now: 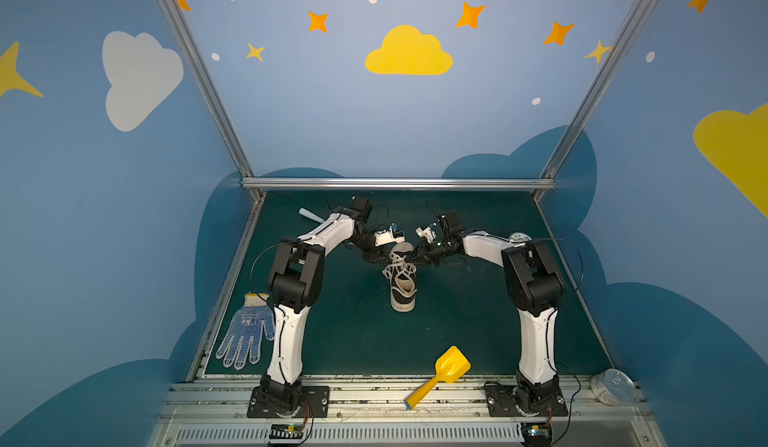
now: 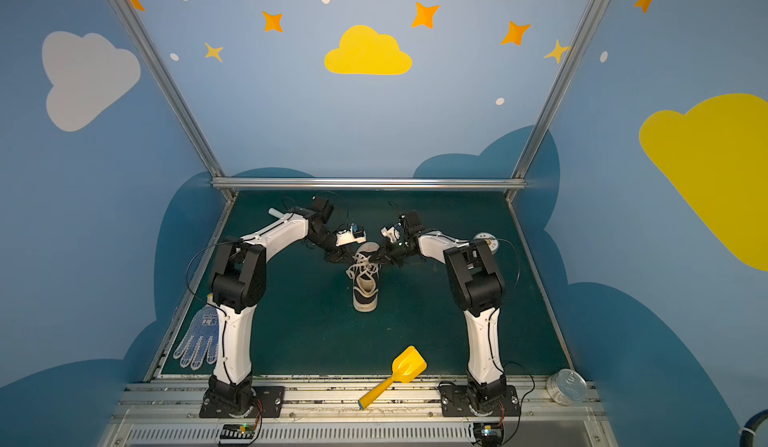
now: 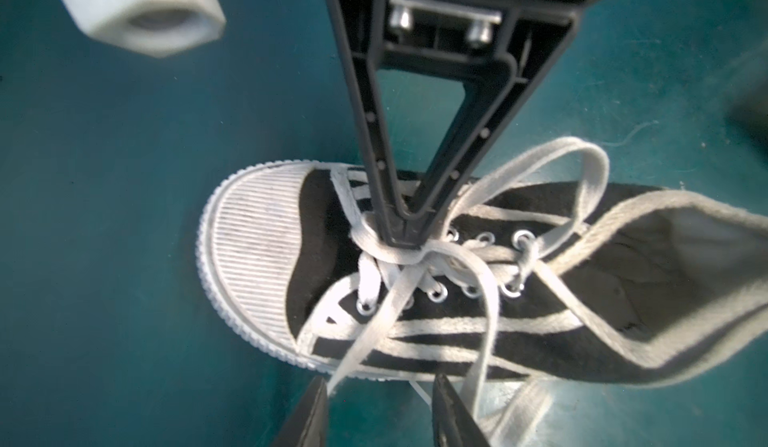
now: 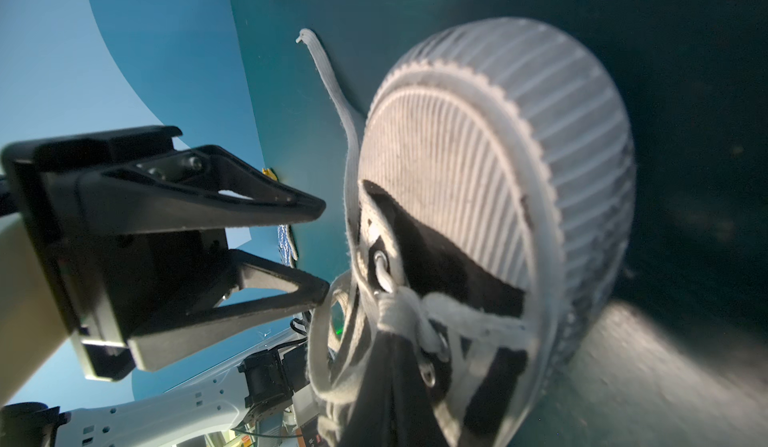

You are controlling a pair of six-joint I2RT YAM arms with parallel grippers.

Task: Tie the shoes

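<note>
One black sneaker (image 1: 402,287), white ribbed toe cap (image 3: 253,249), cream laces (image 3: 395,258)

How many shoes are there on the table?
1. The black sneaker sits in the middle of the green mat, toe toward the back wall. No second shoe shows in any view, and one could hardly hide here.

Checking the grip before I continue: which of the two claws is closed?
The right claw: its tips are pressed together where the laces cross on the sneaker. The left claw stands open.
</note>
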